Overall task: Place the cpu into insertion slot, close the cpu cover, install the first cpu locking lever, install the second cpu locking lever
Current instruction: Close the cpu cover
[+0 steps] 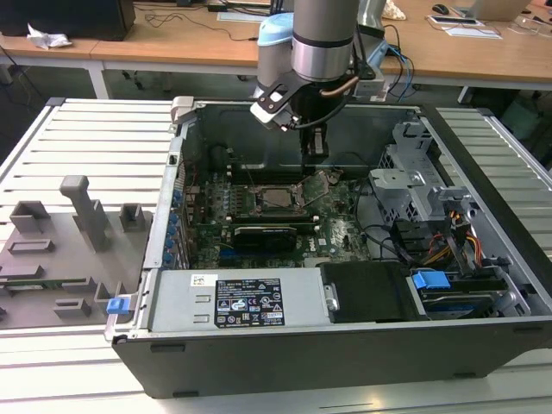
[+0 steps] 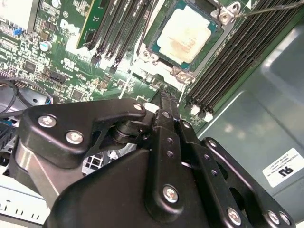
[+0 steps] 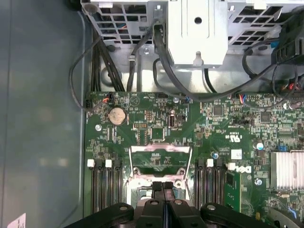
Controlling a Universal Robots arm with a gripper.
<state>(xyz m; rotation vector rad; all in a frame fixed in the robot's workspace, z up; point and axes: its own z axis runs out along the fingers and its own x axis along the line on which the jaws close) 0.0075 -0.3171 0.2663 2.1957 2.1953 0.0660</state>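
Observation:
The cpu (image 2: 186, 34), a pale silvery square chip, lies flat in the insertion slot (image 1: 259, 207) on the green motherboard. The cpu cover (image 3: 160, 151), a thin metal frame with a square window, stands raised at the socket's edge, and it also appears as a tilted plate (image 1: 321, 181) in the exterior view. My gripper (image 1: 316, 155) hangs just above that raised cover, slightly to the exterior view's right of the socket. Its black fingers (image 3: 156, 189) are pressed together with nothing seen between them. A thin wire lever (image 2: 270, 7) sticks up beside the socket.
Long black memory slots (image 2: 118, 28) flank the socket. A long black card (image 1: 263, 233) lies in front of it. A grey drive cage (image 1: 414, 185) with cables stands to the exterior view's right, a labelled plate (image 1: 250, 302) at the front, a grey fixture tray (image 1: 60, 250) outside.

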